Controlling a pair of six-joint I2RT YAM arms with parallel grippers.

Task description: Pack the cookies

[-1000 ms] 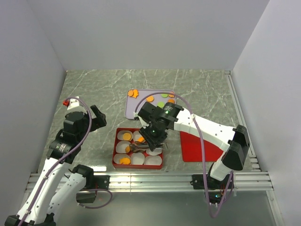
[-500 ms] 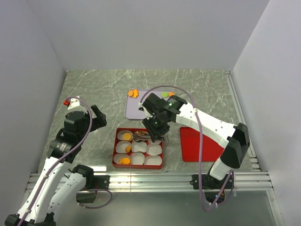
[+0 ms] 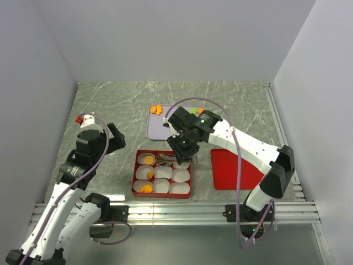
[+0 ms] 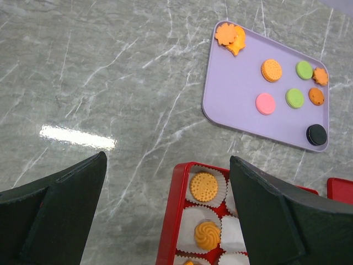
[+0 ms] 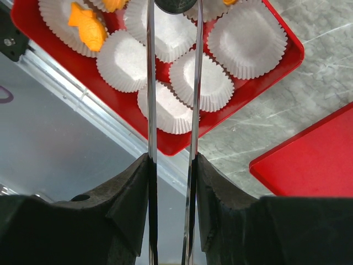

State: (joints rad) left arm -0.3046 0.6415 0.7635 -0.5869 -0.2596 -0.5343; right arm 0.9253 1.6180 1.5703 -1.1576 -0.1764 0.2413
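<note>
The right gripper point(image 5: 172, 160) clamps a pair of tongs point(image 5: 150, 83), whose tips pinch a black cookie point(image 5: 176, 5) above the paper cups point(image 5: 246, 38) in the far row of the red box point(image 5: 287, 52). The left gripper point(image 4: 166, 160) hangs spread wide, holding nothing, over bare table point(image 4: 110, 66) beside the box's left edge. Other cookies point(image 4: 265, 103) lie on the lilac tray point(image 4: 231, 105).

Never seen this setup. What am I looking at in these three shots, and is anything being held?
Two robot arms packing cookies. The overhead view looks down from behind them. The other two views come from a camera on each wrist. On the marble table are a purple tray of loose cookies, a red box of white paper cups, some filled, and what looks like its red lid. The left gripper is open and empty. The right gripper clamps metal tongs, which pinch a black cookie over the box.
</note>
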